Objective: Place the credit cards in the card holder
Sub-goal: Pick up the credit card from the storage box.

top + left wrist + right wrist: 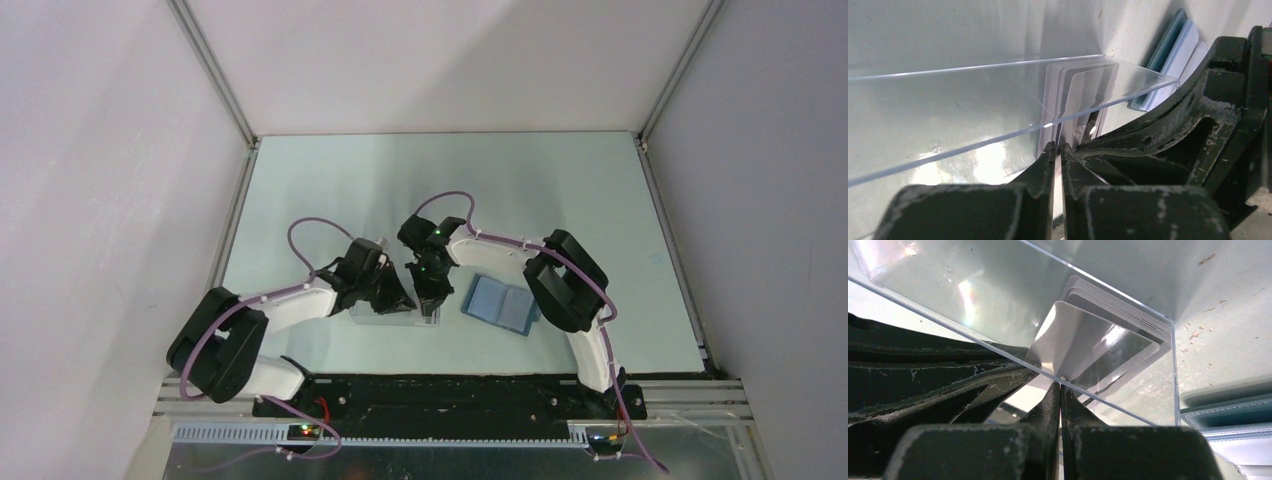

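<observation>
The left gripper [1055, 150] looked shut at the cards, just past the wall of the clear box [948, 110]; the right gripper [1060, 390] seemed pressed shut on one tilted card of the credit cards [1083, 340] stacked inside; a slow lift clear of that wall, toward the open card holder [503, 303] just beside, looked wisest.

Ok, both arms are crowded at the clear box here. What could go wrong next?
The right jaws look shut on just a corner of the lifted card; it could twist or slip against the clear box wall. The left jaws are shut at the card right beside them, so the arms could collide as the card comes out. The card holder lies open and unheld; pushing a card in may slide it.
</observation>
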Motion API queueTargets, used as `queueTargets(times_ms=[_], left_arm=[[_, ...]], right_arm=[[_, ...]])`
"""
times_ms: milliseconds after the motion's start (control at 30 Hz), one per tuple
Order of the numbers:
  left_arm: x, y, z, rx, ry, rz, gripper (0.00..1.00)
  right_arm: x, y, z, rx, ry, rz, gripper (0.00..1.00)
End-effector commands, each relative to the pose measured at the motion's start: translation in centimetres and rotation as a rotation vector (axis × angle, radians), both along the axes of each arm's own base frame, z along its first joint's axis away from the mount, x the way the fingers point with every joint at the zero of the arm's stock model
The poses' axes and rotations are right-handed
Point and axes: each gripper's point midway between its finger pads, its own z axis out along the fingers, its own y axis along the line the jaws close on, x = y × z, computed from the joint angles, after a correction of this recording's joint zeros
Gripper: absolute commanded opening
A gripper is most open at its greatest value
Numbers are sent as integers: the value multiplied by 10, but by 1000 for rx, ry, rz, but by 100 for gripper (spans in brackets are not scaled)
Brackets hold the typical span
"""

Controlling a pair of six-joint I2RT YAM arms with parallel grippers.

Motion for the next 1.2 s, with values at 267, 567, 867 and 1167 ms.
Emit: queueTargets(times_ms=[267, 567, 867, 1167], left_arm=[[-7, -45, 48, -207, -37, -183, 19], [-1, -51, 48, -223, -64, -183, 19], [6, -58, 52, -250, -83, -176, 18], [7, -60, 40, -223, -56, -163, 16]], right_arm=[[7, -12, -14, -46, -46, -7, 0], [12, -10, -1, 8, -66, -14, 0], [17, -6, 42, 95, -129, -22, 1], [29, -32, 73, 65, -204, -72, 9]])
